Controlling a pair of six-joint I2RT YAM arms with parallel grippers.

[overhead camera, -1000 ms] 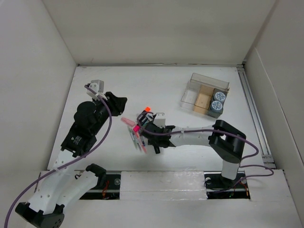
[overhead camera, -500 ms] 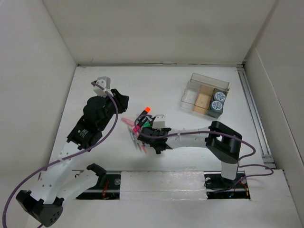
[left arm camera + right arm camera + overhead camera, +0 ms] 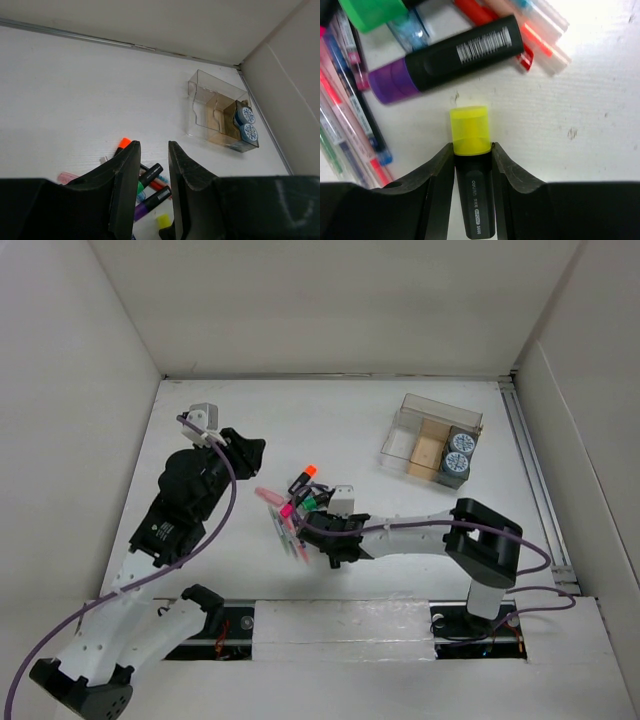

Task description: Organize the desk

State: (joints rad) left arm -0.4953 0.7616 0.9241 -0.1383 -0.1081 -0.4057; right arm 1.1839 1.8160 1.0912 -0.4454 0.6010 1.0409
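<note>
On the white desk [image 3: 340, 420] lies a heap of pens and highlighters [image 3: 285, 515]. My right gripper [image 3: 471, 146] is low at the heap's right edge and shut on a black highlighter with a yellow cap [image 3: 470, 132]. The cap sticks out past the fingertips. Just beyond it lie a purple-capped highlighter [image 3: 450, 57], a green cap [image 3: 372, 12] and a red pen [image 3: 490, 30]. My left gripper [image 3: 154, 145] hangs above the desk to the left of the heap. Its jaws stand a little apart with nothing between them. An orange highlighter [image 3: 123, 144] shows below it.
A clear compartmented organizer [image 3: 432, 440] stands at the back right, with two blue tape rolls [image 3: 458, 452] in its right compartment and a tan block [image 3: 428, 448] in the middle one. White panel walls bound the desk on the left, back and right.
My right jaws have closed onto the yellow-capped highlighter. The left arm swung toward the heap and back, and its jaws narrowed a little.
</note>
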